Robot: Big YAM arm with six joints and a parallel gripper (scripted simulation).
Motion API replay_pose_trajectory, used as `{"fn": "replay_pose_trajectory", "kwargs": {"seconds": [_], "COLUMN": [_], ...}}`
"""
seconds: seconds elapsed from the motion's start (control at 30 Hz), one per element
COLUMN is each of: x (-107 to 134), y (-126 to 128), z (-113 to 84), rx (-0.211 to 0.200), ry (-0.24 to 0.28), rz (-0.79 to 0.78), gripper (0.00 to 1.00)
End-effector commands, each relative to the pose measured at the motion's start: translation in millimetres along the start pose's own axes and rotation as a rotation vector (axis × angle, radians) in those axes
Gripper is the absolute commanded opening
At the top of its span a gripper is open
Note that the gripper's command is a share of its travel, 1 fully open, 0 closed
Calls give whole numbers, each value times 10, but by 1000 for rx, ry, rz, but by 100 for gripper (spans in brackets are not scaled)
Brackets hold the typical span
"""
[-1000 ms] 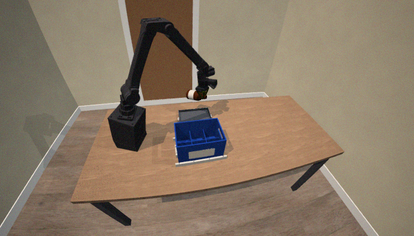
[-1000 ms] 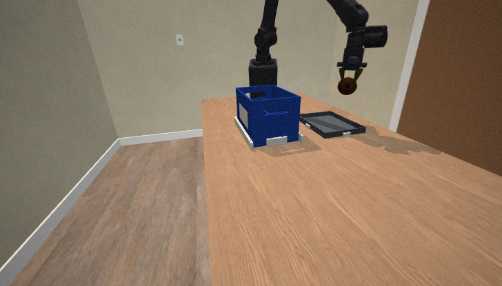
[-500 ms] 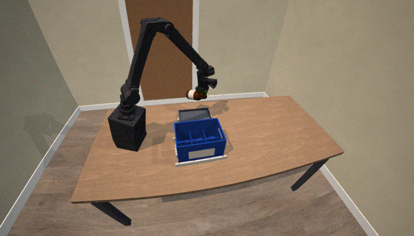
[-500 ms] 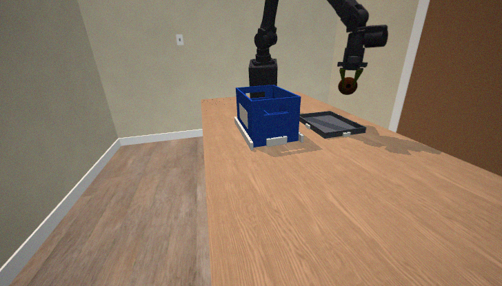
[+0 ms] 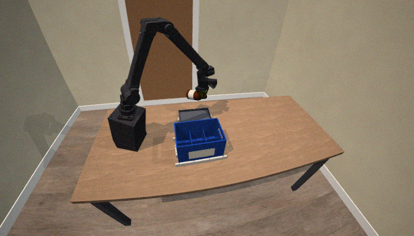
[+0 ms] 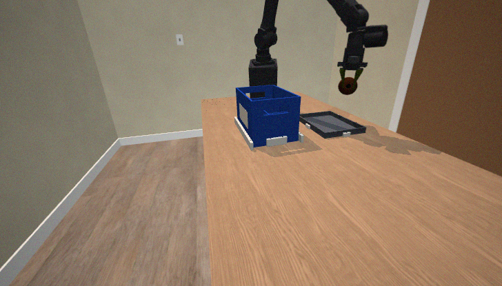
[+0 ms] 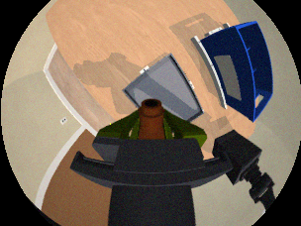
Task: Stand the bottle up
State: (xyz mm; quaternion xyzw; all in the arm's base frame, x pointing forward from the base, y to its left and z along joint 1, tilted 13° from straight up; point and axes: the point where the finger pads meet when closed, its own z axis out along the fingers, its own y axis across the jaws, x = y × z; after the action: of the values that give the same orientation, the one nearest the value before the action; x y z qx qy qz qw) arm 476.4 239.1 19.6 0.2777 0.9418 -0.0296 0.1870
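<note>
The brown bottle (image 5: 191, 94) (image 6: 347, 87) (image 7: 150, 117) with a white label is held in the air, well above the tray. It lies about level, its base to the left and its neck to the right in the top view; the exterior camera sees it neck end on. My gripper (image 5: 202, 92) (image 6: 349, 80) points down and is shut on the bottle, its green fingers on either side. The grey tray (image 5: 194, 115) (image 6: 329, 123) (image 7: 170, 81) with a dark rim is empty. The blue crate (image 5: 220, 148) (image 6: 274, 129) (image 7: 234, 45) stands beside it; its compartments look empty.
White strips (image 5: 201, 160) (image 6: 242, 133) (image 7: 210, 71) lie along the crate's foot, and small white blocks (image 6: 346, 134) (image 7: 144, 70) sit at the tray's sides. The arm's black base box (image 5: 126, 132) (image 6: 263, 73) (image 7: 238, 153) stands at the table's left end in the top view.
</note>
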Motion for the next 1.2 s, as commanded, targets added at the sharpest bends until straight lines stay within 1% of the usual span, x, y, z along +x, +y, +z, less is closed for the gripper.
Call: {"fn": "replay_pose_trajectory", "kwargs": {"seconds": [0.0, 0.6, 0.9, 0.93, 1.03, 1.13, 1.17], "x": [-134, -115, -102, -171, -62, -123, -109], "y": [190, 186, 185, 281, 132, 223, 204], "z": [-300, -297, -295, -360, -260, -320, -307], "rx": [-76, -74, -73, -93, -62, -81, -77], "ry": [-36, -38, -57, -71, -73, -101, -106], "rz": [23, 21, 20, 26, 18, 25, 25], "gripper": [0, 0, 0, 0, 0, 0, 0]}}
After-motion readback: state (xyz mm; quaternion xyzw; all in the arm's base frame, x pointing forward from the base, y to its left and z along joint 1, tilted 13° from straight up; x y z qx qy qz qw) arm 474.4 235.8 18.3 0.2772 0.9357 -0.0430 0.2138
